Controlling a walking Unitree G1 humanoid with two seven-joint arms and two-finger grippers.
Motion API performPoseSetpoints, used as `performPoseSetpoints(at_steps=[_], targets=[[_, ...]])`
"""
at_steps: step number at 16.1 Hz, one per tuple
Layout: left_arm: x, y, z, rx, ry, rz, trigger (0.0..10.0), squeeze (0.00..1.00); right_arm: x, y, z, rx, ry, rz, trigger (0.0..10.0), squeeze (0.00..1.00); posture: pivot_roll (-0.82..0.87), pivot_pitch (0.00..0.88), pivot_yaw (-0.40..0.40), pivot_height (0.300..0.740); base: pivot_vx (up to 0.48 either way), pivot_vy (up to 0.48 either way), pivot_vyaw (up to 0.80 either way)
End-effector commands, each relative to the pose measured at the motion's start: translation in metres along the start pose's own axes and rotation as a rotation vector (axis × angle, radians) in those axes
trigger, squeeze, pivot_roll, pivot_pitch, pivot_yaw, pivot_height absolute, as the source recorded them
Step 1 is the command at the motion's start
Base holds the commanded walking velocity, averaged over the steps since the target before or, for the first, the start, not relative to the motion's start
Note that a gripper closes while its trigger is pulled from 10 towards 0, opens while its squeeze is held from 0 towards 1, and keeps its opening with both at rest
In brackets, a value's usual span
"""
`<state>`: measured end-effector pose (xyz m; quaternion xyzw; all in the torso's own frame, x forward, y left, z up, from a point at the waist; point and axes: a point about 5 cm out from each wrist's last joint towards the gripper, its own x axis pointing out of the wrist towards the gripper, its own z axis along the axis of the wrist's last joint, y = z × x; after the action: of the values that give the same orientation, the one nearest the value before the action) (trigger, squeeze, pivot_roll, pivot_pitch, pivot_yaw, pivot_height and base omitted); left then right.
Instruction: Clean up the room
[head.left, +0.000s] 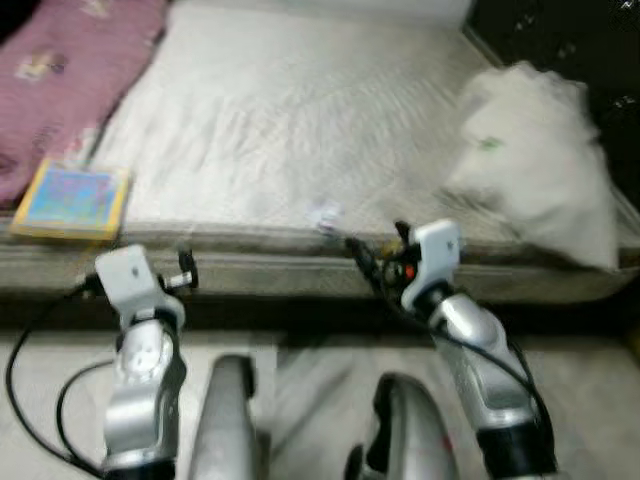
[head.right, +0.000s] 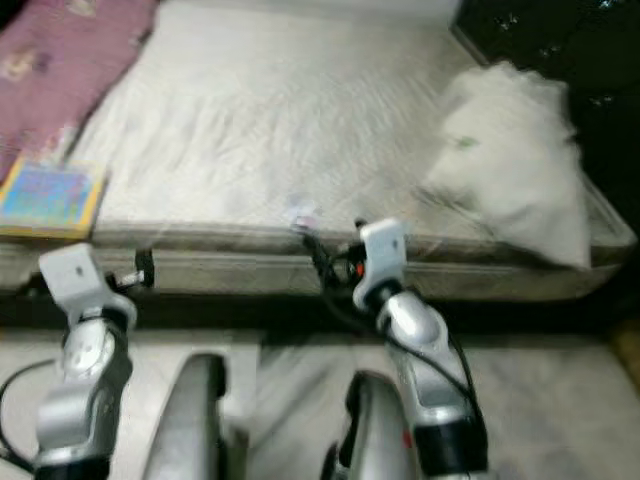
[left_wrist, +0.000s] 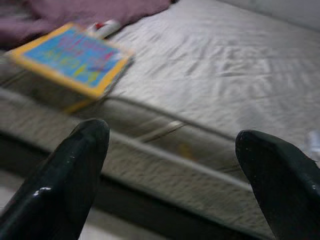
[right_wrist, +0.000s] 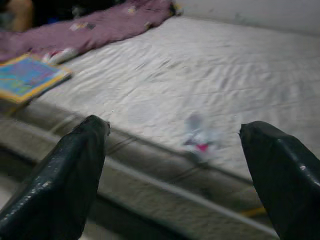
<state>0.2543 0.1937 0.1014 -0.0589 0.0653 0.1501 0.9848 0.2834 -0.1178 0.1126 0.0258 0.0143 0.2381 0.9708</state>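
I stood at the near long edge of a bare mattress (head.left: 300, 140), both arms raised in front of me over a pale floor (head.left: 330, 380). My left gripper (left_wrist: 175, 165) hung just short of the mattress's side, its two black fingers (left_wrist: 65, 185) spread wide with nothing between them, and past them I looked at the quilted grey border of the mattress. My right gripper (right_wrist: 175, 165) was held the same way, fingers wide apart and empty, a little nearer the middle of the bed edge. Straight beyond the right gripper, on the mattress close to its near edge, lay a small crumpled scrap (right_wrist: 199, 137), whitish with a spot of red or pink; it was too blurred for me to say what it was. To my left, at the near left corner of the mattress, lay a flat book (head.left: 72, 200) with a yellow border and a blue cover, one side resting at the mattress edge. Just beyond the book, a small white and red item (left_wrist: 104, 27) sat at the foot of a purple blanket (head.left: 60, 80), which was bunched along the far left side of the bed. On the right side of the mattress, well apart from the scrap, lay a fluffy white heap (head.left: 540, 170), a pillow or soft bundle, reaching to the right edge. Behind it the background was dark.
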Motion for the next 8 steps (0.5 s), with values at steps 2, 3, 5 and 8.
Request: performPoseSetpoints(at_steps=[2,3,5,8], targets=[[0.001,-0.0074,0.0053,-0.014,-0.02,-0.036,10.0,0.0,0.0007,-0.002,0.0059,-0.009,-0.015,0.013,10.0,0.0,0.05,0.058,-0.105,0.575,0.122,0.0,0.0],[0.001,-0.0075,0.0054,-0.014,-0.02,-0.037,10.0,0.0,0.0006,-0.0019,0.0058,-0.009,-0.015,0.013,10.0,0.0,0.05,0.058,-0.105,0.575,0.247,0.0,0.0],[0.0005,-0.0075,0.0049,-0.015,-0.02,-0.042,10.0,0.0,0.0003,-0.0016,0.005,-0.007,-0.013,0.014,10.0,0.0,0.06,0.049,-0.103,0.575,0.276,0.0,0.0],[0.0001,-0.0081,0.0041,-0.016,-0.018,-0.049,10.0,0.0,-0.0002,-0.0017,0.0043,-0.007,-0.011,0.016,10.0,0.0,0.06,0.046,-0.103,0.575,0.317,0.0,0.0]])
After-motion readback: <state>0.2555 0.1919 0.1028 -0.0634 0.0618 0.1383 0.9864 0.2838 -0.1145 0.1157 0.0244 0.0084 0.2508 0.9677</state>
